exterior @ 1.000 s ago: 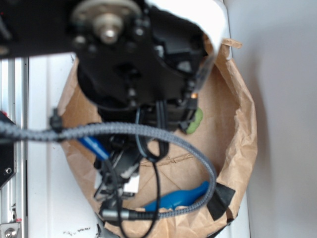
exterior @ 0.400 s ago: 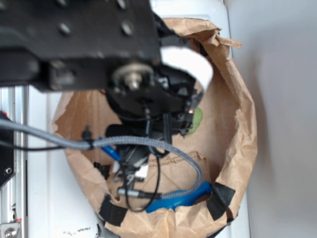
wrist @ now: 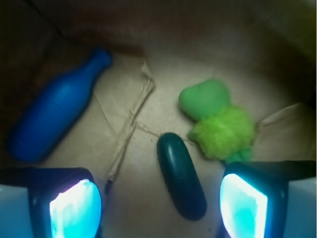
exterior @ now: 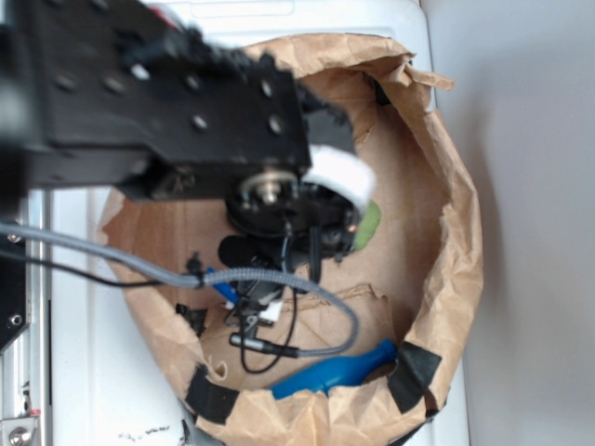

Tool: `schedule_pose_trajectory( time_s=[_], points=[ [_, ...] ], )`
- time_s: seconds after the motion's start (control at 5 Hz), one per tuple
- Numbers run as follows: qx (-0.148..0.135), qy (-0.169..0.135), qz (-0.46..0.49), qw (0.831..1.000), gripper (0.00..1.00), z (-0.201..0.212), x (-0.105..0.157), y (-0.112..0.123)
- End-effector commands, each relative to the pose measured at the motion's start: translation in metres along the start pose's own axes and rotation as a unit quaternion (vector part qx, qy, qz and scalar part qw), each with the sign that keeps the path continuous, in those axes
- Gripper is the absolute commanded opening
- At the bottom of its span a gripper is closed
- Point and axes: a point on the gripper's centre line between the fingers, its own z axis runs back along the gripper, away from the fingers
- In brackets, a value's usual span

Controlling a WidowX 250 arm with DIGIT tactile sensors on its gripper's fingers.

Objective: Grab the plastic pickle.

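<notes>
- In the wrist view our gripper point(wrist: 159, 203) has its two fingers spread wide with nothing between them, the left pad point(wrist: 74, 208) at about 7 o'clock of the frame and the right pad point(wrist: 242, 206) at about 5 o'clock.
- The plastic pickle point(wrist: 181, 175) lies flat on the floor of the paper bag point(exterior: 456, 269), just below the frame's centre. It runs from roughly 11 o'clock to 5 o'clock and sits closer to the right pad than to the left.
- We judge that offset to be the first risk. If we descend as we are, the right finger could land on the pickle's lower end instead of beside it and push it away.
- The pickle lies slanted across the gap. Closing on a slanted, glossy capsule may make it spin or squirt out from between the pads.
- The fuzzy green plush toy point(wrist: 218, 124) lies at about 1 o'clock from the pickle, very near its upper end; we cannot tell whether they touch. We could snag the plush with the right finger, or grip it together with the pickle.
- The blue bottle point(wrist: 54, 116) lies well apart at 10 o'clock and seems unlikely to interfere.
- A raised crease in the paper point(wrist: 131, 124) runs just left of the pickle. The left finger might catch it and drag the bag floor.
- In the exterior view the arm hides the pickle entirely, so we have only the wrist view for alignment, and the bag's tall walls stand close around the arm.
</notes>
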Motion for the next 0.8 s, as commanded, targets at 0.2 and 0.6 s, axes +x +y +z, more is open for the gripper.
schedule_pose_trajectory(
  time_s=[0.2, 0.6],
  points=[
    [0.016, -0.018, -0.019, 1.000, 1.00, -0.037, -0.010, 0.010],
    [0.028, 0.007, -0.034, 0.999, 1.00, -0.066, -0.011, 0.007]
  ],
)
